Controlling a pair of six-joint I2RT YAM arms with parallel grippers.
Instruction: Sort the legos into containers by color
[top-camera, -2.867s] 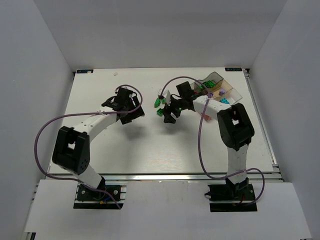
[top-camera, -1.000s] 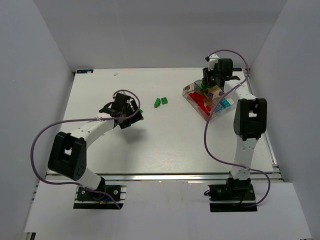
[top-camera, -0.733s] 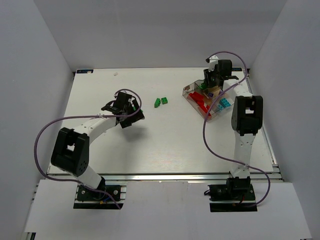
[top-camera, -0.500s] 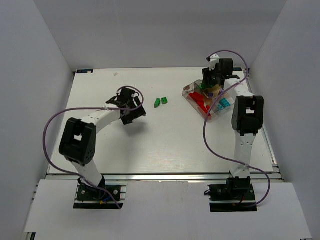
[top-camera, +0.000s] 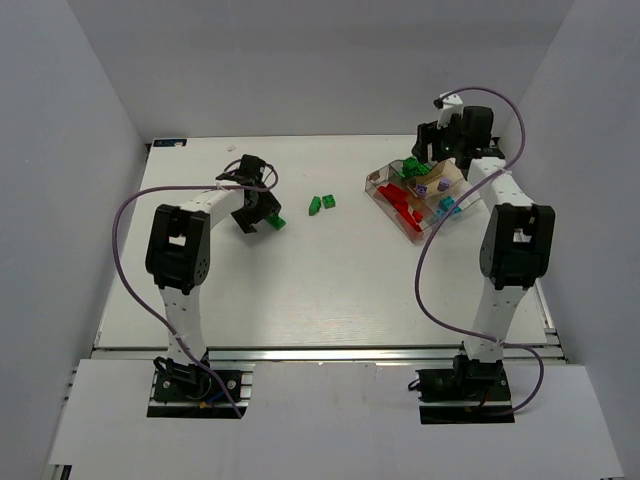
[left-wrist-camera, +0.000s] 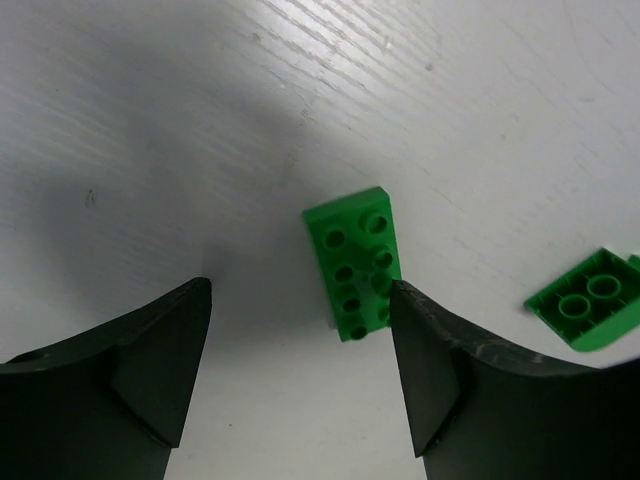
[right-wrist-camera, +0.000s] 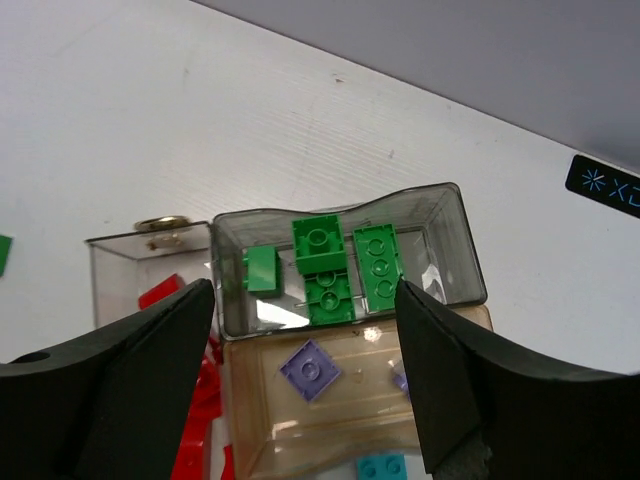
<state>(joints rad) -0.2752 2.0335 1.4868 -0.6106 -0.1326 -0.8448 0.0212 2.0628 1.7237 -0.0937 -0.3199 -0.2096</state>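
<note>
While hovering low over the white tabletop, holds the left gripper released, black fingers spread wide with nothing pinched between them. Looks straight down on a green two-by-four brick, lying flat and studs up on the tabletop, nearer the right-hand finger; cannot tell whether finger and brick touch. Catches another green brick, underside up, at the right edge of that wrist view, apart from the first.

Across the tabletop, poises the right gripper above the far end of the smoky clear tray, likewise released and carrying nothing. Shows four sorted green bricks lying in the tray's end compartment, and a pale purple piece flat in the tan-bottomed compartment just beside it. Shows also red bricks in the compartment to the left and a cyan brick at the bottom edge of the view. Seen from overhead, places the tray at the far right of the tabletop, well apart from the left gripper and the green two-by-four brick beside it.
</note>
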